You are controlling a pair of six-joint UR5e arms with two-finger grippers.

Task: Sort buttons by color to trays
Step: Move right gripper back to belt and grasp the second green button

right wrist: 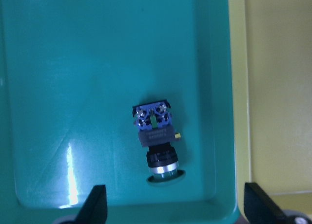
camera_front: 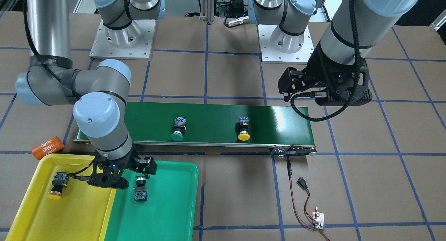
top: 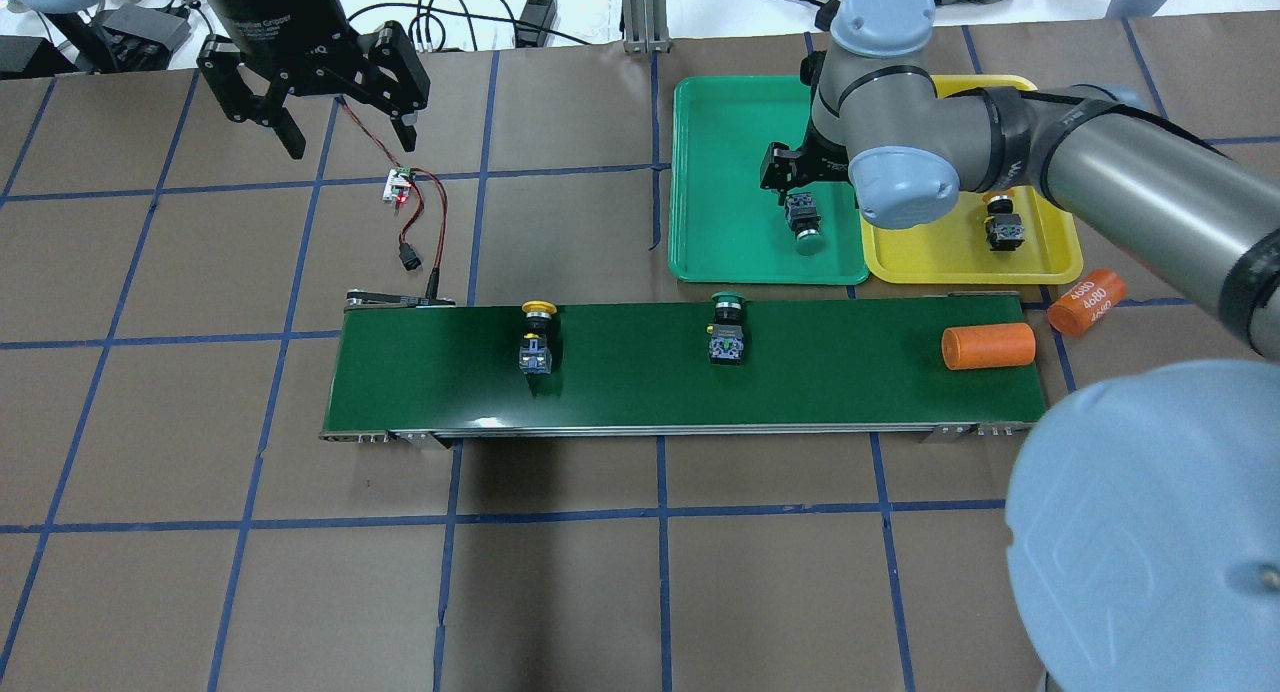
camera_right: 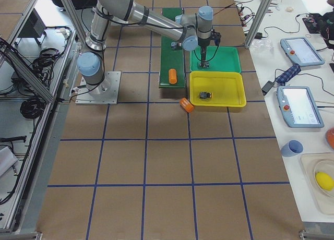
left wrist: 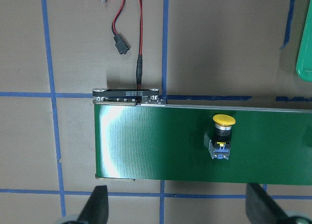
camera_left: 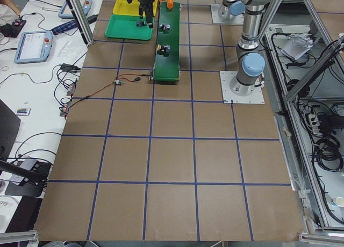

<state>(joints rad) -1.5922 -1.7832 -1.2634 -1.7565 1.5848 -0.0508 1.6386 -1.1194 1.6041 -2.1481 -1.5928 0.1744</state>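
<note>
Much of the yellow tray [top: 940, 259] lies hidden beneath the right arm [top: 1000, 142].

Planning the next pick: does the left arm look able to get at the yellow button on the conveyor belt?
Probably yes: the left end effector hangs open near that end of the conveyor belt, and the yellow button lies uncovered, apart from the green button.

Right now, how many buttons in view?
4: yellow button and green button on the conveyor; second green button in green tray; second yellow button in yellow tray.
</note>
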